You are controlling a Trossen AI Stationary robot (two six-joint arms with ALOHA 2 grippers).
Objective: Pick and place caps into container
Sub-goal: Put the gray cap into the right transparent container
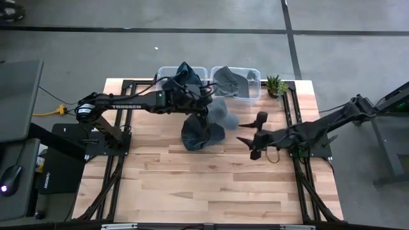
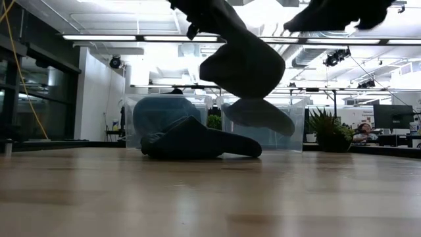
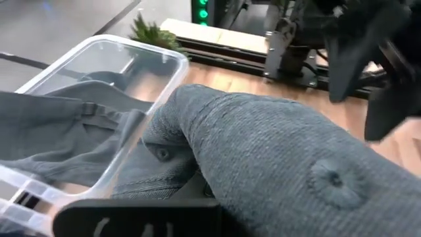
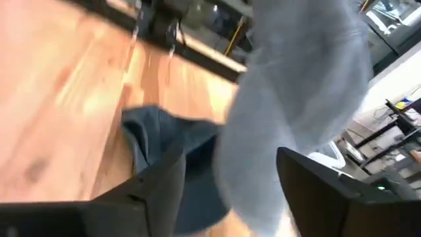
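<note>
My left gripper point(image 1: 206, 107) reaches over the table's far middle and is shut on a light grey cap point(image 1: 222, 115), which hangs in the air point(image 2: 242, 66) with its brim point(image 2: 260, 113) lowest. A dark slate-blue cap point(image 1: 197, 134) lies flat on the table under it point(image 2: 197, 141). My right gripper point(image 1: 255, 135) hovers open to the right of the grey cap, apart from it. In the right wrist view the grey cap point(image 4: 296, 99) hangs ahead of its spread fingers point(image 4: 158, 191). My left gripper holds the grey cap from above, and the cap hangs clear of the table below it. In the left wrist view the cap's crown point(image 3: 289, 164), with a stitched eyelet point(image 3: 332, 179), covers the fingers, so the part held cannot be told.
Two clear plastic bins stand at the far edge: the left one point(image 1: 167, 71) holds a dark cap point(image 1: 184, 75), the right one point(image 1: 255, 75) a grey cap point(image 1: 231, 82). A small potted plant point(image 1: 277, 84) sits right of them. Bare wood lies toward the near edge.
</note>
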